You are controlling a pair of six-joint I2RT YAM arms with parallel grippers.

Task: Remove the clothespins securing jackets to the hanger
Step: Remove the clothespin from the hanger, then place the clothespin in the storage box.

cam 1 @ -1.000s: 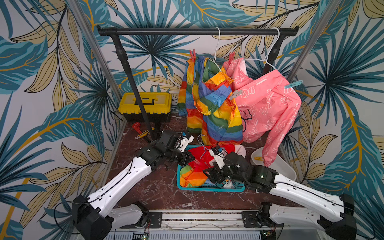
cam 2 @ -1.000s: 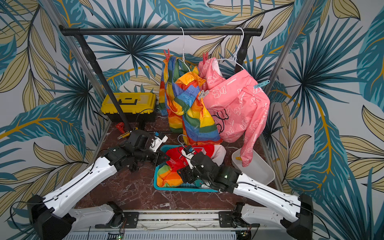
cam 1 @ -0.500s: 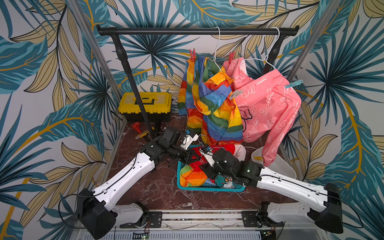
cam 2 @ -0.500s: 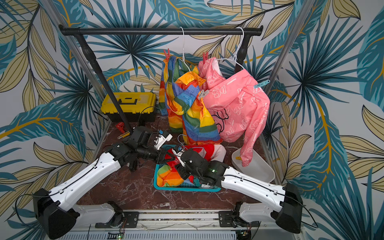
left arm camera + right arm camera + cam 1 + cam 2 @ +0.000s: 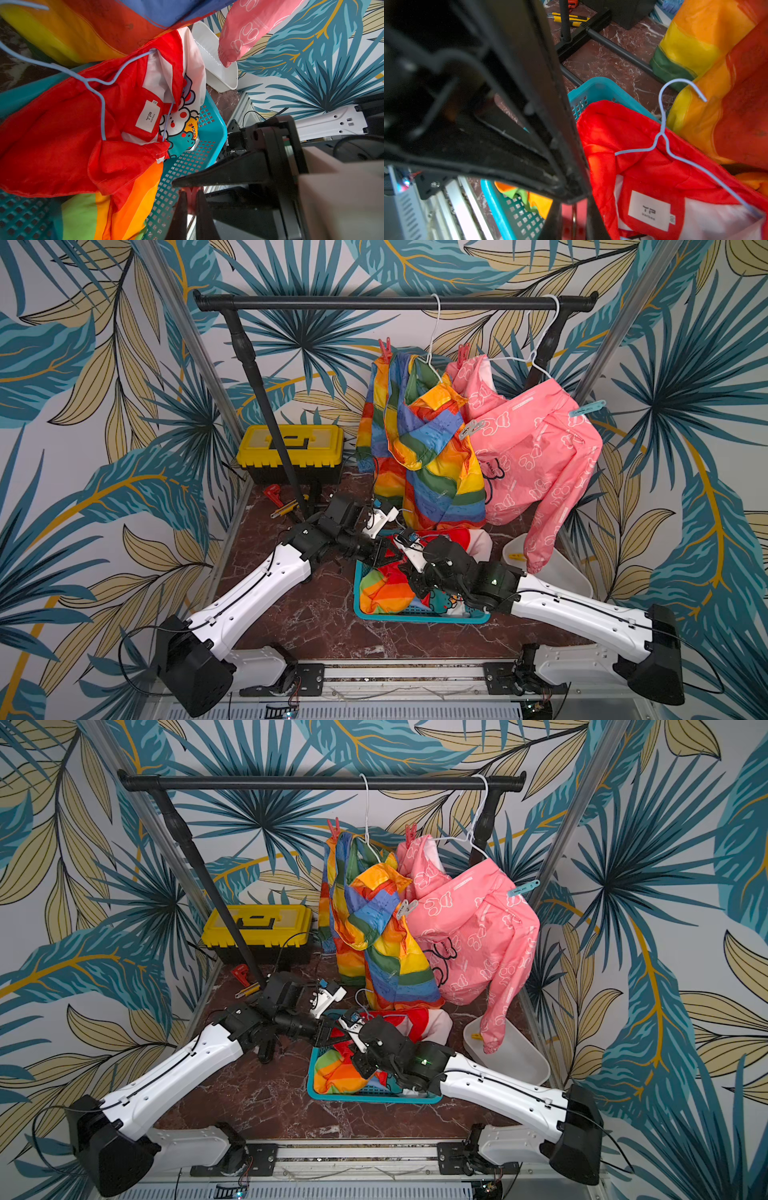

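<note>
— Where's the peg rn?
— The red peg (image 5: 192,199) is sitting between my two claws, just over the basket (image 5: 209,128). My left claw (image 5: 191,193) is pinching it tight. My right claw (image 5: 574,209) was wide a sec ago; now it's narrow and clamping the same peg. Looks like I'm passing it across.
— So that one's off?
— Seems so, no cloth in it. The red jacket (image 5: 62,135) is lying in the basket w/ its blue hanger (image 5: 99,97). Still biting up top: two red pegs (image 5: 385,349), a grey peg (image 5: 469,429) and a light-blue peg (image 5: 587,407), on the rainbow jacket (image 5: 428,448) & pink jacket (image 5: 536,448).
— Anything blocking?
— The pink sleeve (image 5: 536,560) is dangling over the white tub (image 5: 565,572), where a yellow peg (image 5: 517,556) is lying. I'm probs brushing it on the drop.
</note>
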